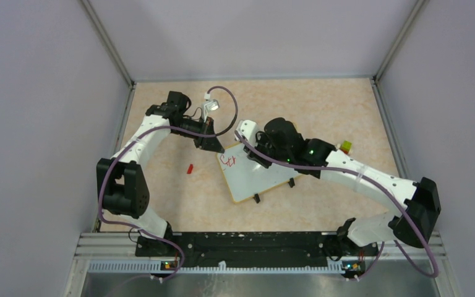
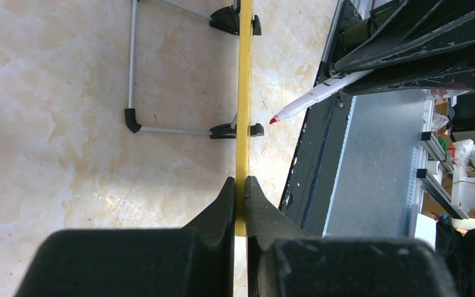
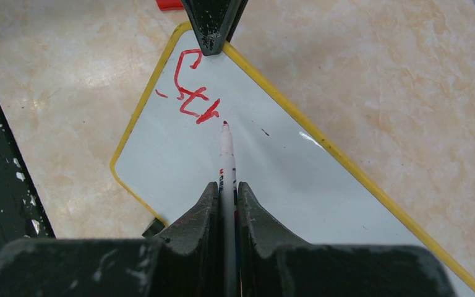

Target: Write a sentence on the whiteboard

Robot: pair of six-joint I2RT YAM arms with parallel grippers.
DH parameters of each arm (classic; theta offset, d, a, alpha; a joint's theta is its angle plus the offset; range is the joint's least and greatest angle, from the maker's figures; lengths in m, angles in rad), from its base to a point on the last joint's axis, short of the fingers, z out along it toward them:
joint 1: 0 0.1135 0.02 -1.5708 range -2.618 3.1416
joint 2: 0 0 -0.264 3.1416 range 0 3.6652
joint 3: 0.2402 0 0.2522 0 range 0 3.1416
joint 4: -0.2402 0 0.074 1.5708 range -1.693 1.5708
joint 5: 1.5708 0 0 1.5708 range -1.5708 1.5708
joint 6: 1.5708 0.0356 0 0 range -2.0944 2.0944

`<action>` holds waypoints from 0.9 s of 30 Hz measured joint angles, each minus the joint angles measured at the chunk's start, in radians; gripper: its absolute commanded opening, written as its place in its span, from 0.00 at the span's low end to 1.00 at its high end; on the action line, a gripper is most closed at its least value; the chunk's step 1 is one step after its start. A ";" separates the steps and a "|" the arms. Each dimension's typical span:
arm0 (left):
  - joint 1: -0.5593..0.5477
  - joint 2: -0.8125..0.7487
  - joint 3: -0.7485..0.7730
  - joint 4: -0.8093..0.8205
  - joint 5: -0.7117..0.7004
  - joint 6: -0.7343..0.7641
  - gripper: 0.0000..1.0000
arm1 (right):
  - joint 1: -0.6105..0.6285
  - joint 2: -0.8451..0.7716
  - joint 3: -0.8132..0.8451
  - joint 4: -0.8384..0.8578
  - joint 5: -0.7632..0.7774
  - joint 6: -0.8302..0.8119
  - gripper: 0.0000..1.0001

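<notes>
Top view: the whiteboard (image 1: 260, 179) lies near the centre of the table (image 1: 321, 105), with its clip feet (image 1: 256, 198) on its 5 o'clock edge. The sentence (image 1: 228, 160) sits in its 11 o'clock corner, where the left gripper (image 1: 213, 146) clamps the rim. The marker (image 3: 226, 148) in the right gripper (image 3: 226, 189) has its tip just beside the writing. A marker cap (image 1: 190, 168) lies at the board's 9 o'clock and a small block (image 1: 346, 146) at its 2 o'clock.

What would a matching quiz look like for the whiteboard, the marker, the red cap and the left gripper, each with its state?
1 whiteboard
2 marker
3 red cap
4 left gripper

A lies loose on the table
B shut on the whiteboard's rim
C held in the right gripper
D bears red letters near one corner

Pairs: 1-D, 2-C, 3-A, 4-B
</notes>
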 measured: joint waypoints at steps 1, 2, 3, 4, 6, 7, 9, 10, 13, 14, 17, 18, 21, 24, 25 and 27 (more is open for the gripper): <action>0.000 0.000 0.000 0.000 0.000 0.000 0.00 | 0.000 0.004 0.000 0.000 0.000 0.000 0.00; 0.000 0.000 0.000 0.000 0.000 0.000 0.00 | 0.000 0.009 0.000 0.000 0.000 0.000 0.00; 0.000 0.000 0.000 0.000 0.000 0.000 0.00 | 0.000 0.014 0.000 0.001 0.000 0.000 0.00; 0.000 0.000 0.000 0.000 0.000 0.000 0.00 | 0.000 0.024 0.000 0.002 0.002 0.000 0.00; 0.000 0.000 0.000 0.000 0.000 0.000 0.00 | 0.000 0.039 0.000 0.003 0.006 0.000 0.00; 0.000 0.000 0.000 0.000 0.000 0.000 0.00 | 0.000 0.048 0.000 0.003 0.007 0.000 0.00; 0.000 0.000 0.000 0.000 -0.001 0.000 0.00 | 0.000 0.055 0.000 0.003 0.008 0.001 0.00; 0.000 0.000 0.000 0.000 -0.001 0.000 0.00 | 0.000 0.056 0.000 0.003 0.008 0.005 0.00; 0.000 0.000 0.000 0.000 -0.001 0.000 0.00 | 0.000 0.056 0.000 0.008 0.008 0.008 0.00; 0.000 0.000 0.000 0.000 -0.001 0.000 0.00 | 0.000 0.056 0.000 0.010 0.008 0.008 0.00; 0.000 0.000 0.000 0.000 -0.001 0.000 0.00 | 0.000 0.057 0.000 0.014 0.006 0.010 0.00; 0.000 0.000 0.000 0.000 -0.001 0.000 0.00 | 0.000 0.059 0.000 0.016 0.006 0.012 0.00; 0.000 0.000 0.000 0.000 -0.004 0.000 0.00 | 0.000 0.061 0.000 0.018 0.003 0.015 0.00; 0.000 0.000 0.000 0.000 -0.005 0.000 0.00 | 0.000 0.061 -0.002 0.020 0.003 0.015 0.00; 0.000 0.000 0.000 0.000 -0.005 0.000 0.00 | 0.000 0.061 -0.006 0.024 0.001 0.015 0.00; 0.000 0.000 0.000 0.002 -0.007 0.000 0.00 | 0.001 0.061 -0.016 0.026 -0.005 0.015 0.00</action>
